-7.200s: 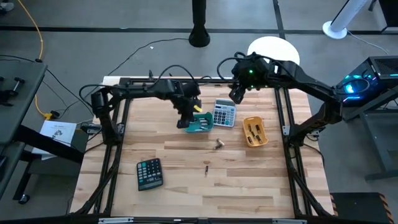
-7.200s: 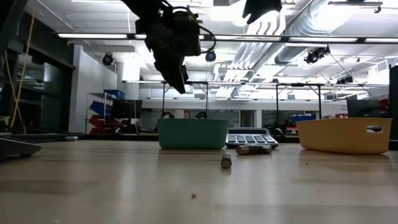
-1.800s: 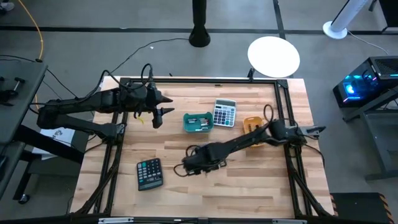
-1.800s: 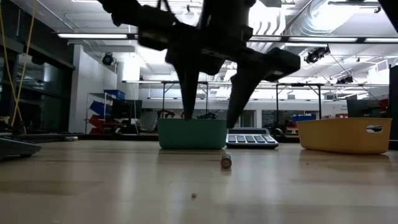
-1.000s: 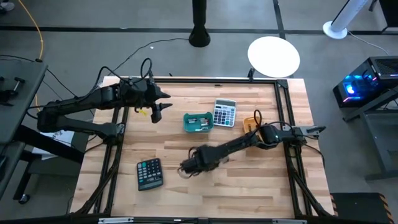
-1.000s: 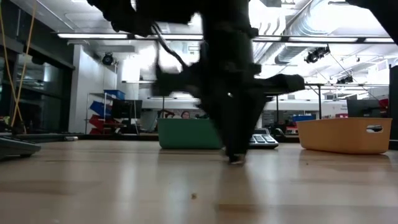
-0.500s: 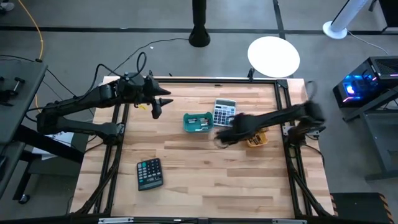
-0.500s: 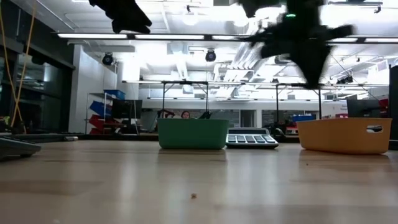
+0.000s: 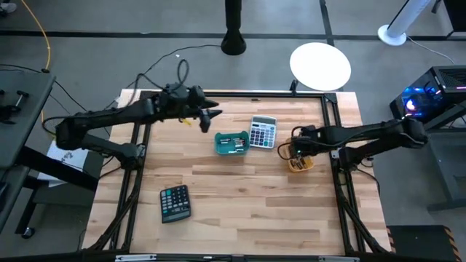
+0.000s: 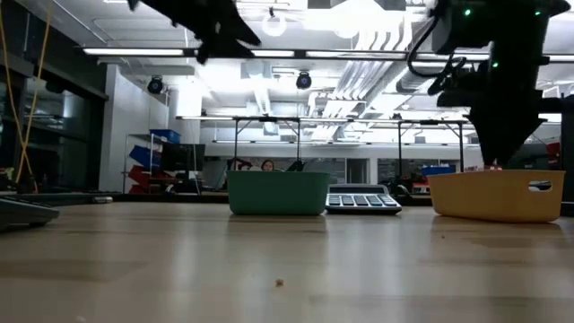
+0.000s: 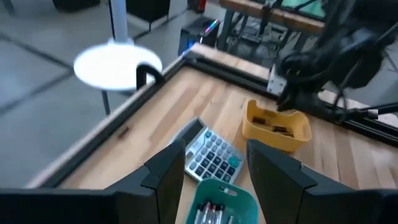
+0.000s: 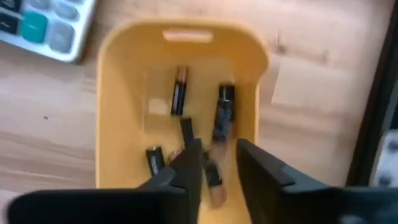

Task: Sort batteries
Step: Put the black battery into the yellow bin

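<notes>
The yellow tray (image 12: 124, 93) holds several batteries, among them one (image 12: 179, 91) near its far wall and another (image 12: 223, 113) beside it. My right gripper (image 12: 219, 163) hovers open just above this tray (image 9: 300, 159), fingers pointing down. A blurred battery (image 12: 214, 182) shows in the gap, below the fingertips. My left gripper (image 9: 211, 120) hangs open in the air to the far left of the teal tray (image 9: 233, 143), which holds more batteries (image 11: 208, 214). Nothing sits between its fingers (image 11: 214, 168).
A grey calculator (image 9: 263, 132) lies between the two trays. A dark calculator (image 9: 175, 202) lies near the front left. The table's black frame rails (image 9: 338, 145) run close past the yellow tray. Bare wood (image 9: 255, 196) spreads across the middle and front.
My right gripper has risen from the middle of the table and swung toward the far right, ending over the yellow tray. The battery that lay on the wood there is gone from the table. My left gripper has drifted right, toward the teal tray.
</notes>
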`<state>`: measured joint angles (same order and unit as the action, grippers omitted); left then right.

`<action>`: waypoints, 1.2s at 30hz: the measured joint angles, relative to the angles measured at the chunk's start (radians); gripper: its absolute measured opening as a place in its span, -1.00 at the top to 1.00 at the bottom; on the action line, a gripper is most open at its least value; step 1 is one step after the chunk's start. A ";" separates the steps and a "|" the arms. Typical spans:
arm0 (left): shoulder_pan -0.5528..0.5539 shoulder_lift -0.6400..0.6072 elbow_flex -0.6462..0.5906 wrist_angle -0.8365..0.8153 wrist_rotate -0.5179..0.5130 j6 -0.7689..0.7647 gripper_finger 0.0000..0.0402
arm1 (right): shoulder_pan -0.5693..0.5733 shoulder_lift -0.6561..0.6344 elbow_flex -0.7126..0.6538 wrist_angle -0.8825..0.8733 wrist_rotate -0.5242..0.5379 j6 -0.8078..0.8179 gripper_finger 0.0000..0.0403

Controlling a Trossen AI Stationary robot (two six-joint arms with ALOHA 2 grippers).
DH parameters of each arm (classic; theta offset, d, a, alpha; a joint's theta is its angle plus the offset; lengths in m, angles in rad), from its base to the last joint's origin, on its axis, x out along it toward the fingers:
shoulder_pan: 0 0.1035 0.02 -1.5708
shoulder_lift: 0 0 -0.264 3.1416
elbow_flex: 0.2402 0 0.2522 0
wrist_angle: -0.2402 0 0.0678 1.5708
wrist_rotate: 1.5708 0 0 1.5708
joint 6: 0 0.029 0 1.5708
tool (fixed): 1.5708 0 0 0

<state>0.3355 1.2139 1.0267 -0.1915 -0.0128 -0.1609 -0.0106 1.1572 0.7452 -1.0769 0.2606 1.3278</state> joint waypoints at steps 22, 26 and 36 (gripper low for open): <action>0.332 0.791 0.642 -0.320 0.388 -0.135 0.34 | -0.446 0.009 0.206 0.515 -0.069 -0.428 0.00; 0.374 0.835 0.717 -0.337 0.585 -0.107 0.35 | -0.571 0.160 0.295 0.550 -0.173 -0.427 0.00; 0.501 0.572 0.719 -0.414 0.606 0.072 0.35 | -0.716 0.772 0.779 0.386 -0.296 -0.593 0.01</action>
<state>0.8362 1.7854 1.7454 -0.6055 0.5928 -0.0894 -0.7265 1.9291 1.5243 -0.6905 -0.0357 0.7347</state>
